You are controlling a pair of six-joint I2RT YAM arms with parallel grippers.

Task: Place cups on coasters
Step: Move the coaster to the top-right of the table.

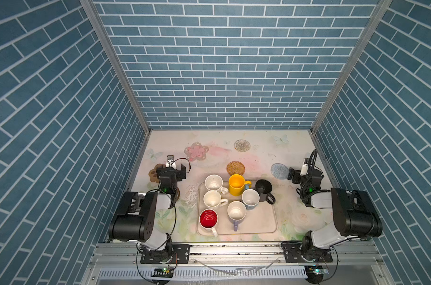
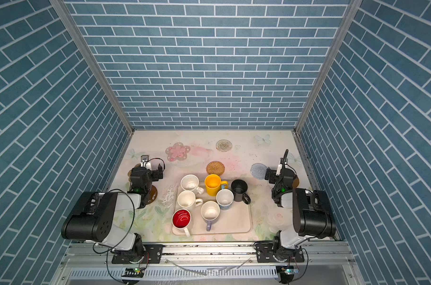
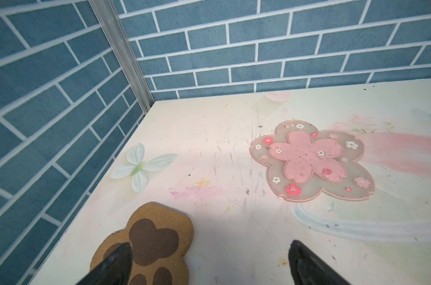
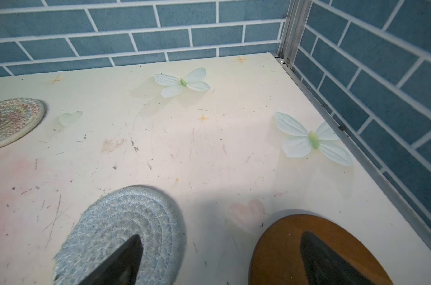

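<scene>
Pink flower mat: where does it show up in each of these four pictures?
Both top views: pink flower mat on the table's far left part.
Left wrist: in full view, past the paw-shaped mat.
Right wrist: not in it.
Shared landmark: pale butterfly print beside it.

The yellow ceramic mug (image 1: 236, 184) and the white mug with a red inside (image 1: 208, 219) show a glossy glaze. Beyond the smooth cream tray (image 1: 263, 222) lies a rough woven rattan round coaster (image 1: 235, 168). The pale blue round coaster (image 4: 125, 227) is coiled rope, the brown round disc (image 4: 283, 246) smooth wood, the pink flower coaster (image 3: 310, 160) matt and rubbery, the tan paw coaster (image 3: 155, 237) grainy. The printed counter (image 3: 222, 148) is matt and scuffed.
</scene>
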